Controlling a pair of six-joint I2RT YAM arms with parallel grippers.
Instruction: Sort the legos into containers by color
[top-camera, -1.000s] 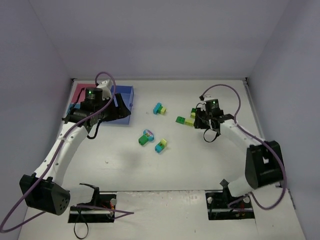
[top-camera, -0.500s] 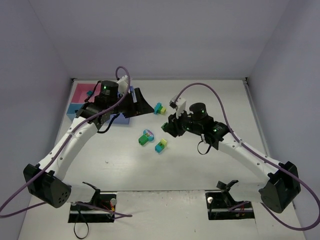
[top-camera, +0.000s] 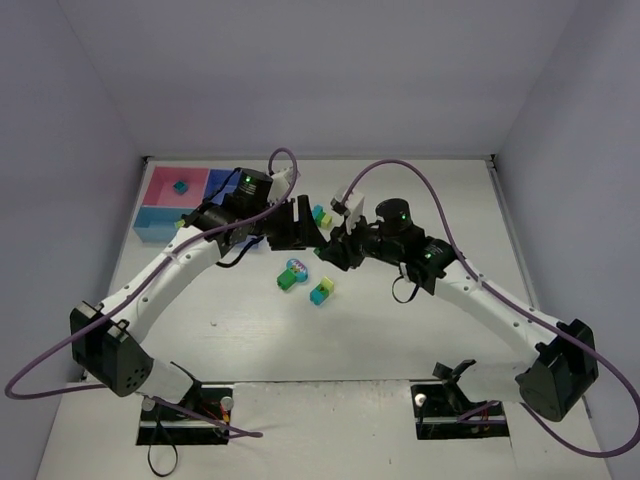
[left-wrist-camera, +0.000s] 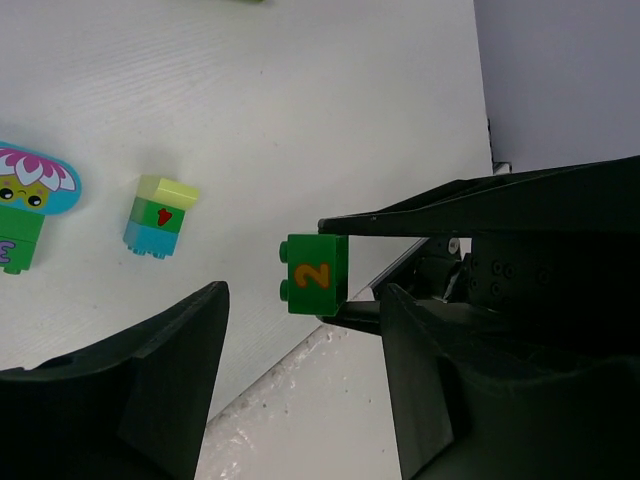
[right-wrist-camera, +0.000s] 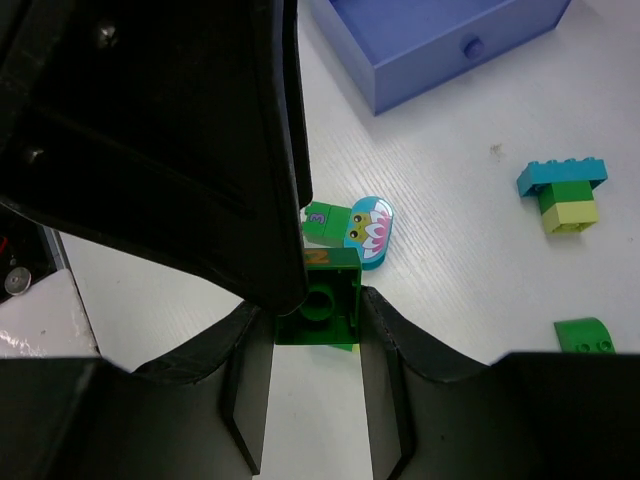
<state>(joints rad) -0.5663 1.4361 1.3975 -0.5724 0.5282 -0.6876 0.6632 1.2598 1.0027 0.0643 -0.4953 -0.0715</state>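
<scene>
My right gripper (right-wrist-camera: 318, 322) is shut on a dark green lego (right-wrist-camera: 320, 305) marked with an orange 2, held above the table's middle. My left gripper (left-wrist-camera: 305, 322) is open, and that same lego (left-wrist-camera: 316, 274) hangs just beyond its fingertips. In the top view the left gripper (top-camera: 308, 232) and right gripper (top-camera: 333, 250) meet nose to nose. Loose legos lie nearby: a teal and yellow-green pair (top-camera: 320, 214), a green brick with a lily face piece (top-camera: 292, 273), and a yellow-green and teal stack (top-camera: 322, 291). The containers stand at the back left: pink (top-camera: 160, 186), light blue (top-camera: 158, 220), medium blue (top-camera: 216, 180). A teal lego (top-camera: 180, 186) lies in the pink one.
The right wrist view shows the medium-blue tray's wall (right-wrist-camera: 440, 60) beyond the left arm, a teal-topped stack (right-wrist-camera: 563, 190) and a green curved piece (right-wrist-camera: 585, 335) to the right. Both arms' purple cables arch over the table's middle. Walls close the table on three sides.
The left arm swung right from the trays to the middle, its jaws narrowing slightly. The right arm carried the green brick leftward from the right-hand cluster to meet it.
</scene>
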